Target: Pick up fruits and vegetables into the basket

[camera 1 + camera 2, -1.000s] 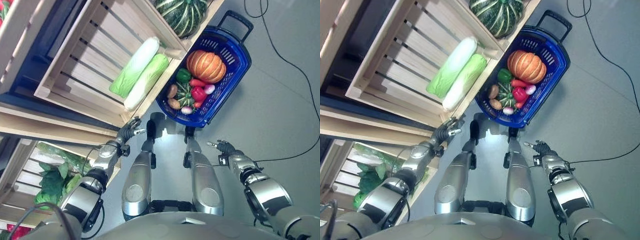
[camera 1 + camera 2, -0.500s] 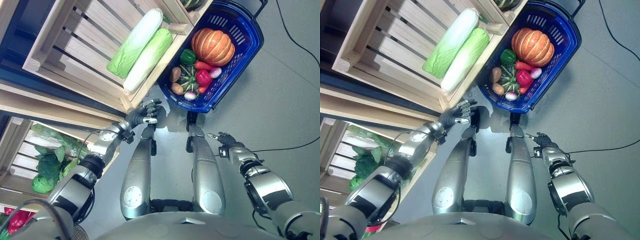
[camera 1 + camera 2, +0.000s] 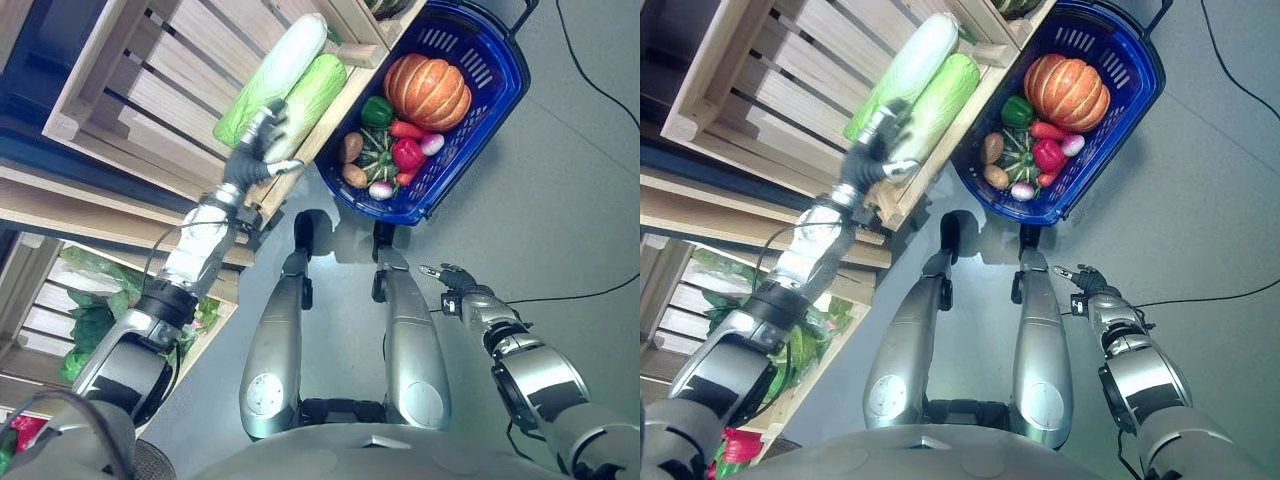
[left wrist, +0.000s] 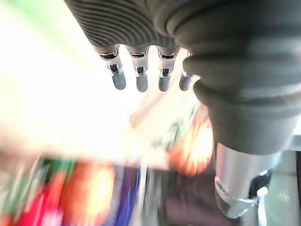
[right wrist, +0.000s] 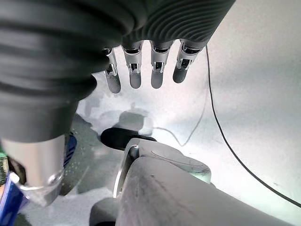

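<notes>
Two long pale-green cabbages (image 3: 283, 72) lie side by side in a slatted wooden crate (image 3: 150, 90). My left hand (image 3: 258, 150) is raised at the crate's front edge, over the cabbages' near ends, its fingers (image 4: 138, 77) straight and holding nothing. To the right on the floor stands the blue basket (image 3: 503, 92), which holds an orange pumpkin (image 3: 427, 92), a green pepper (image 3: 376, 112), a red pepper (image 3: 407, 155) and several small vegetables. My right hand (image 3: 452, 283) hangs low at the right over the grey floor, with its fingers (image 5: 141, 70) straight and empty.
A striped green squash (image 3: 385, 5) sits in the crate beyond the cabbages. Leafy greens (image 3: 95, 330) fill a lower crate at the left, with red peppers (image 3: 20, 435) below them. The wooden shelf edge (image 3: 110, 205) juts out between the crates.
My left hand has risen from beside the shelf's lower corner to the crate's front edge by the cabbages. The right hand has barely moved.
</notes>
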You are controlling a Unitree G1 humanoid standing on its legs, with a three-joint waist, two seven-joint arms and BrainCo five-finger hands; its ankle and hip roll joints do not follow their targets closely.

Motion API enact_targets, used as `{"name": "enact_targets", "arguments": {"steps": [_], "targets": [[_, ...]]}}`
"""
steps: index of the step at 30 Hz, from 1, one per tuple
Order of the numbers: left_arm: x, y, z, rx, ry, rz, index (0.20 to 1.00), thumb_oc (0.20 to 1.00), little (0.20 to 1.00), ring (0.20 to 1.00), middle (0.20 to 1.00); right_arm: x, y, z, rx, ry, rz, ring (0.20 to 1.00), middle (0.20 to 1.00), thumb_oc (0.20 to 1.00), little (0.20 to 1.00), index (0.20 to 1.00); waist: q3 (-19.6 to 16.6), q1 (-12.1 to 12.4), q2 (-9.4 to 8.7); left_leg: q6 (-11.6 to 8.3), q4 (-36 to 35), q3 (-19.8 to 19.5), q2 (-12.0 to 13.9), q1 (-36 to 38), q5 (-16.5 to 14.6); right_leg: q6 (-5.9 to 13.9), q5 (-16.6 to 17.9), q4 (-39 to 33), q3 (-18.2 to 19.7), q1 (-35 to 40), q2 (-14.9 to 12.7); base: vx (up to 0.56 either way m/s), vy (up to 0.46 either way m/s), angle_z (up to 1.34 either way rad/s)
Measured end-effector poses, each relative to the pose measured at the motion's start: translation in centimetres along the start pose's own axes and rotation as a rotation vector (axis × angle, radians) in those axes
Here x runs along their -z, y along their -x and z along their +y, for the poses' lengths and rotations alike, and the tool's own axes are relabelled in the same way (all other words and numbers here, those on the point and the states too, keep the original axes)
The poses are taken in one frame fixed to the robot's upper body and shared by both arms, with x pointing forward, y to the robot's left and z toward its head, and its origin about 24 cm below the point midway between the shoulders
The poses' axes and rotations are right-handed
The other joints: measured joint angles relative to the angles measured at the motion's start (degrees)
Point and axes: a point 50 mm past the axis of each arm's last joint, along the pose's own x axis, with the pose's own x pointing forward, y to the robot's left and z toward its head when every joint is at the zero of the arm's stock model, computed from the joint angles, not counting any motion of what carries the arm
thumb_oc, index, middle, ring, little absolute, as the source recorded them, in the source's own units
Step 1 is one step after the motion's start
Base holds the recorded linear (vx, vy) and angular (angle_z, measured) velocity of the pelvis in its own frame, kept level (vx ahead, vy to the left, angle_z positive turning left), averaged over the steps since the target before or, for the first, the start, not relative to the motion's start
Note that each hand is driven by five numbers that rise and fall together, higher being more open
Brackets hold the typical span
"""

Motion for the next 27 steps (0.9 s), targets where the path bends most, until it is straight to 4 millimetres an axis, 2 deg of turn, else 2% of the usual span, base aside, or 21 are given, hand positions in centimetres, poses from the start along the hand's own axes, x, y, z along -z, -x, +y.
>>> {"name": "enact_targets", "arguments": {"steps": [7, 11, 14, 20, 27], "targets": [[-2.9, -2.6, 2.3, -0.259, -0.312, -0.181, 1.0, 1.0, 1.0, 1.0, 1.0, 0.2, 0.0, 0.0, -0.006, -0.001, 0.002, 1.0, 1.0, 1.0, 1.0, 1.0, 0.06, 0.07, -0.2, -0.6, 1.11, -0.33, 0.03, -0.37, -0.32, -0.26, -0.36, 0.57, 0.46, -0.12, 0.2, 0.0, -0.005, 0.03], [-3.4, -4.0, 3.8, -0.375, -0.449, -0.195, 1.0, 1.0, 1.0, 1.0, 1.0, 0.3, 0.0, 0.3, -0.017, 0.029, 0.004, 1.0, 1.0, 1.0, 1.0, 1.0, 0.28, -1.29, -1.17, -0.59, 1.25, -0.06, 0.04, -1.0, -0.33, -0.23, -0.34, 0.54, 0.69, -0.74, 0.25, 0.0, 0.01, -0.02], [-2.9, -4.9, 4.5, -0.436, -0.561, -0.153, 1.0, 1.0, 1.0, 1.0, 1.0, 0.1, 0.0, 0.4, -0.024, 0.034, 0.002, 1.0, 1.0, 1.0, 1.0, 1.0, 0.58, -2.48, -1.88, -0.51, 1.25, 0.2, 0.09, -1.17, -0.63, -0.18, -0.3, 0.41, 0.99, -0.96, 0.35, -0.01, 0.031, -0.04], [-1.7, -6.0, 5.1, -0.439, -0.688, -0.049, 1.0, 1.0, 1.0, 1.0, 1.0, -0.8, 0.0, 0.9, -0.045, 0.069, -0.006, 1.0, 1.0, 1.0, 1.0, 1.0, 0.68, -3.72, -2.51, -0.27, 1.31, 1.47, 0.23, -1.21, -1.16, 0.06, -0.17, 0.27, 2.04, -1.31, 0.97, 0.0, 0.024, -0.09], [-1.2, -7.7, 5.5, -0.315, -0.805, 0.079, 1.0, 1.0, 1.0, 1.0, 1.0, -3.0, -0.1, 1.3, -0.054, 0.1, -0.047, 1.0, 1.0, 1.0, 1.0, 1.0, 0.71, -5.95, -2.55, -0.35, 1.39, 1.59, 0.31, -1.2, -1.4, 0.04, -0.16, 0.1, 2.36, -1.33, 1.19, 0.0, 0.013, -0.01]]}}
